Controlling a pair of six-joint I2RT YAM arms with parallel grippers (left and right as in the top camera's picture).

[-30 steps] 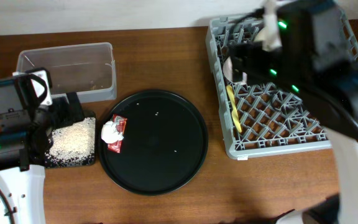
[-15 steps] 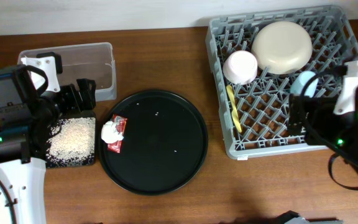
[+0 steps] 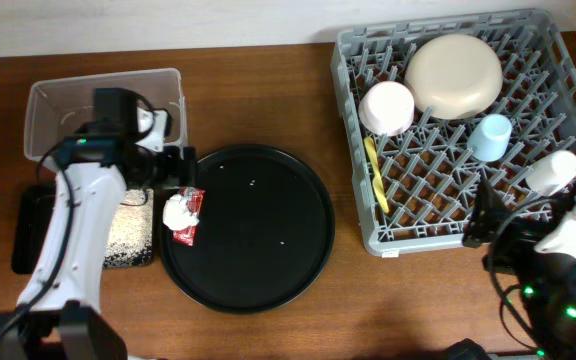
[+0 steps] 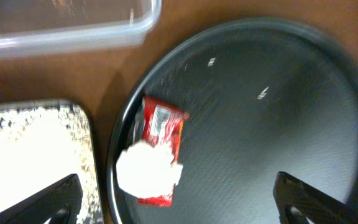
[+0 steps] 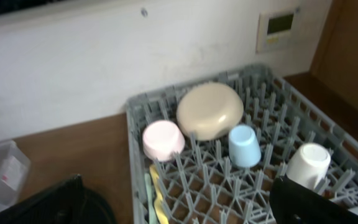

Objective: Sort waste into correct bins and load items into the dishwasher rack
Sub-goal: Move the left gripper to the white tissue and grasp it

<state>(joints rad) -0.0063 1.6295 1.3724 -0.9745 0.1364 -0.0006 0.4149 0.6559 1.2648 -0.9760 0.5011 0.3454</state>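
One crumpled wrapper (image 4: pixel 151 163), glossy round black tray (image 4: pixel 272 137)

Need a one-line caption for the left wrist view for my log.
Left gripper open over the crumpled red-and-white wrapper on the round black tray, rice heap at left.

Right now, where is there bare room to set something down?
Free: the round black tray right of the wrapper; bare wood between that tray and the rack; rack grid between yellow utensil and white cup. Crowded: rack's back row, with bowl, plate, blue cup.
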